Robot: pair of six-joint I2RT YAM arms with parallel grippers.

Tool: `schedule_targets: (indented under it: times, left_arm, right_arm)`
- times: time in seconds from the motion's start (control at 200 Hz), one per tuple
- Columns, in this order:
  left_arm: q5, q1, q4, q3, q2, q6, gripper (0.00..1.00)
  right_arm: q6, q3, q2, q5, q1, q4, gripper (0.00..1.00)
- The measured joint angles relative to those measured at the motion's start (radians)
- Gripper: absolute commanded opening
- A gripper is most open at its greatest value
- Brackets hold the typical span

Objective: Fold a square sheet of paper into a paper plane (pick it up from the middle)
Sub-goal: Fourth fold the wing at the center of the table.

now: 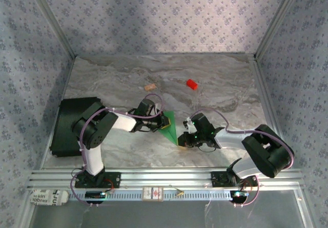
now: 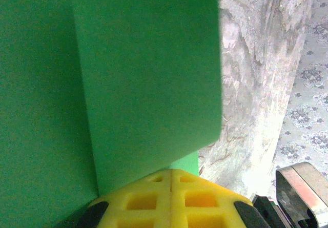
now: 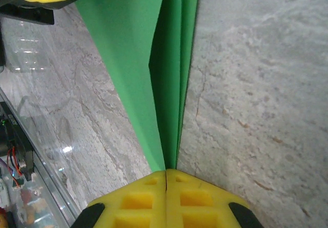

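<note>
- Two pairs of yellow finger pads [image 3: 133, 202] are pressed together, each nipping green paper. On the left gripper [image 2: 170, 197] the pads meet at a centre seam and the sheet rises out of that seam. The right gripper [image 3: 165, 197] clamps the narrow end of the folded layers in the same way.
- Beyond the right pads the layers gape slightly, so the creases look only loosely set.
- Position of the work: the paper plane [image 1: 170, 128] sits between the two grippers near the middle of the table [image 1: 225, 100]. In the top view it is a narrow triangle with its broad end toward 12 o'clock and its point toward 5 o'clock.
- Grip layout: the left gripper holds the broad end from 10 o'clock and the right gripper holds the point from 5 o'clock. Judged purpose: a hold at each end stops the folds springing open and steadies the centre crease.
- Whether the paper rests on the table or is raised cannot be told.
- Clearances: the small red block [image 1: 191, 84] lies at 1 o'clock and the tan cork-like piece [image 1: 150, 87] at 11 o'clock, both well apart from the paper.
</note>
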Motion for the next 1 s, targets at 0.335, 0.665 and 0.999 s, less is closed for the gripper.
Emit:
schedule_targets:
  times: [0.335, 0.665, 0.999]
  left_arm:
    - [0.014, -0.002, 0.009, -0.006, 0.0, -0.006, 0.01]
    - [0.012, -0.002, 0.015, -0.008, 0.0, -0.007, 0.01]
    - [0.011, -0.002, 0.015, -0.009, 0.0, -0.006, 0.01]
  right_arm:
    - [-0.001, 0.0, -0.023, 0.01, 0.004, -0.041, 0.08]
    - [-0.009, 0.026, -0.06, 0.031, 0.008, -0.171, 0.11]
    - [0.012, 0.056, -0.149, 0.053, -0.023, -0.227, 0.05]
